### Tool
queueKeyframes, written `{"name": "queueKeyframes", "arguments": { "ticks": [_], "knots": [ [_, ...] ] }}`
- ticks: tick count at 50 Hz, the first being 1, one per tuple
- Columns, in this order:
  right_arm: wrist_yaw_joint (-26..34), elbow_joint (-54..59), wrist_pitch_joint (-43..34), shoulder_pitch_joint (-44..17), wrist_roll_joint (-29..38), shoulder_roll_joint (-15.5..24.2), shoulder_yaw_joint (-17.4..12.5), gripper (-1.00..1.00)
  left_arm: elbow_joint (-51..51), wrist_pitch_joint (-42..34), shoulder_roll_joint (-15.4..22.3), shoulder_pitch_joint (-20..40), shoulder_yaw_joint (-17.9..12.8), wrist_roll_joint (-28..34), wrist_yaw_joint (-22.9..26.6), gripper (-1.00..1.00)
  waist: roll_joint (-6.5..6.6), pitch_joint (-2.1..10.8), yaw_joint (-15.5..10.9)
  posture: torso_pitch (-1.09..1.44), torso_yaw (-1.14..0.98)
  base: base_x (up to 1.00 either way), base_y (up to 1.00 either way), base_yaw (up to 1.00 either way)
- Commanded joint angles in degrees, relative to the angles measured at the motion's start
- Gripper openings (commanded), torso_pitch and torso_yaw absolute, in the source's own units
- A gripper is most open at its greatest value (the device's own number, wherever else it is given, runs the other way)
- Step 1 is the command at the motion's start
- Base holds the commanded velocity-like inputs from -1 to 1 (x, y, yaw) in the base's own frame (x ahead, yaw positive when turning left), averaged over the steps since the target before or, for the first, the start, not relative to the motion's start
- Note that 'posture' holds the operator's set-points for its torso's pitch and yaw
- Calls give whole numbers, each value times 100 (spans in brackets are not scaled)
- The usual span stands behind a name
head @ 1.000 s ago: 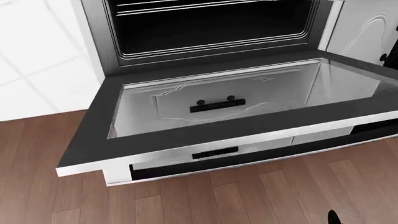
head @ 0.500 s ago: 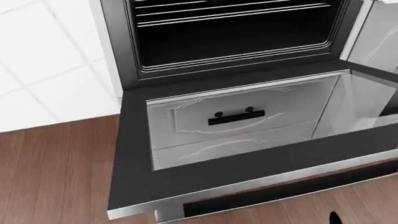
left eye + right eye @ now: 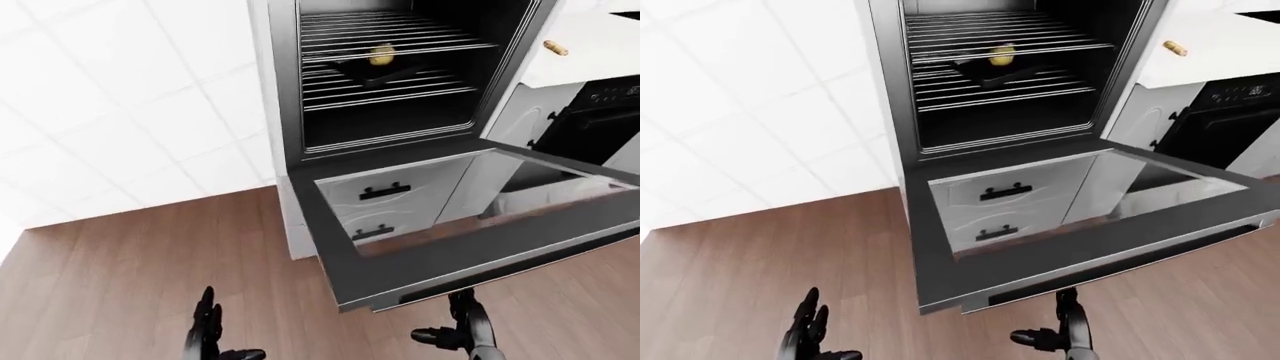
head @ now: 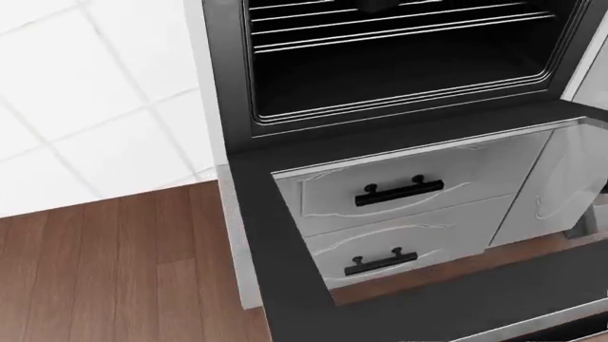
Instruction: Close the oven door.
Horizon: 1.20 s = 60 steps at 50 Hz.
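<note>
The oven door (image 3: 1060, 259) hangs wide open and flat below the oven, and only my eye views show my left robot hand (image 3: 207, 334) and right robot hand (image 3: 462, 330), fingers spread, holding nothing, low over the floor (image 3: 120, 270).

The oven door (image 3: 470, 247) is dark grey with a silver edge. Silver rails stripe the oven (image 3: 390, 67); a yellow item (image 3: 381, 54) sits there. White tiled wall (image 3: 120, 112), brown plank floor (image 3: 130, 285).

No readable text, label or number anywhere.
</note>
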<state>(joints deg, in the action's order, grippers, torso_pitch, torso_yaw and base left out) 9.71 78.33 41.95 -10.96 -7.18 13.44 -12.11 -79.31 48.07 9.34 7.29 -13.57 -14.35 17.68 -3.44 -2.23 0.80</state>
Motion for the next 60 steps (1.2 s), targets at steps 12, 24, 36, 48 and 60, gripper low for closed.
{"name": "queueKeyframes", "arguments": {
  "ticks": [12,24,36,48,60],
  "knots": [
    [4,-137,165,-104,7,18,18,100,165,197,137,57,-31,-76,-28,100,720,132,-61,0,0,8,38,0],
    [-111,-108,223,-70,159,30,74,100,141,169,161,82,-54,-79,-1,100,16,65,-79,0,0,7,37,0],
    [-193,-82,335,-37,433,32,110,100,127,168,164,85,-89,-44,9,100,183,184,-160,0,0,0,0,0],
    [-631,-66,686,-42,660,45,-60,100,152,199,135,56,-32,-23,-47,100,282,150,-80,0,0,0,0,0],
    [-476,-53,576,-29,412,36,-58,100,151,190,142,50,-25,-24,-43,100,271,111,-52,0,0,0,0,0]
  ]
}}
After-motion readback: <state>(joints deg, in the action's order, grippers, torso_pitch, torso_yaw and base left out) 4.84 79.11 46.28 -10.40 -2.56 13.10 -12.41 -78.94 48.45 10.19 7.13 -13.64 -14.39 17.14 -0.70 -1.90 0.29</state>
